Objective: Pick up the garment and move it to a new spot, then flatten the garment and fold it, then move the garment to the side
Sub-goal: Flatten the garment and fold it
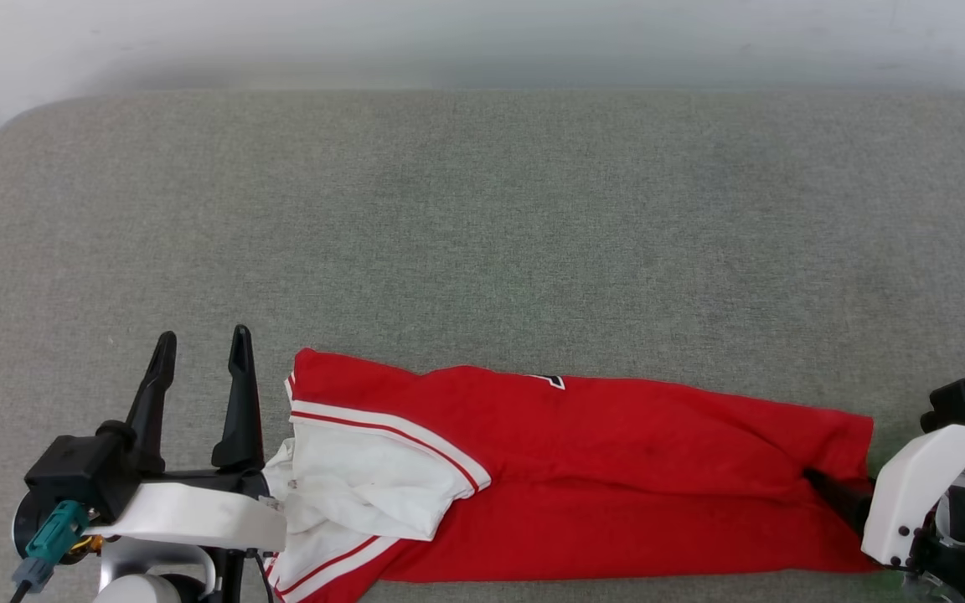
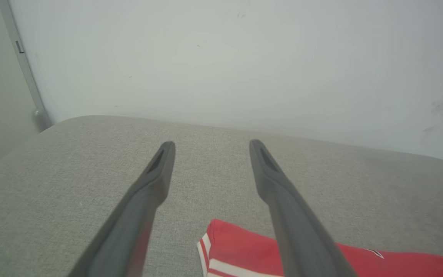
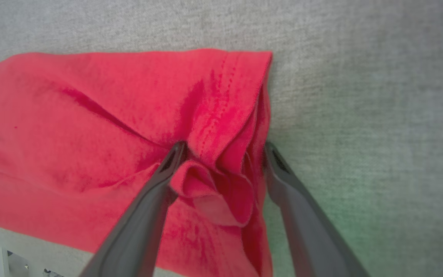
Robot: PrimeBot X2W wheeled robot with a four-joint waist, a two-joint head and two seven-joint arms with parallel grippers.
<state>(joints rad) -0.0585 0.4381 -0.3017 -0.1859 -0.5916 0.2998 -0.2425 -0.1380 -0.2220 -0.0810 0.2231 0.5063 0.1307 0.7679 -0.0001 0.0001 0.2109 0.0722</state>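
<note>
Nearest to me, low at 7 o'clock, the left gripper (image 1: 203, 337) hovers over the grey cushion (image 1: 482, 209). Its two dark fingers are spread with nothing between them, and they point toward 12 o'clock just beside one end of the shirt (image 1: 616, 469). That shirt, red, lies as a long band along the near edge of the cushion, running from 7 o'clock across to 4 o'clock. Its white sleeve (image 1: 365, 486), trimmed in red stripes, sits rumpled on top at the 7 o'clock end.

Over at 4 o'clock the right gripper (image 3: 224, 146) is down on the hem (image 3: 244, 96). Its fingers stand apart on either side of a bunched ridge of red cloth and are not pinching it.

I'd judge the folding is under way: the shirt looks doubled lengthwise, with the crosswise fold to come. First, though, I need the right fingers to close on every layer of the hem and pull it toward 3 o'clock, sliding the whole shirt along, sleeve end too.
</note>
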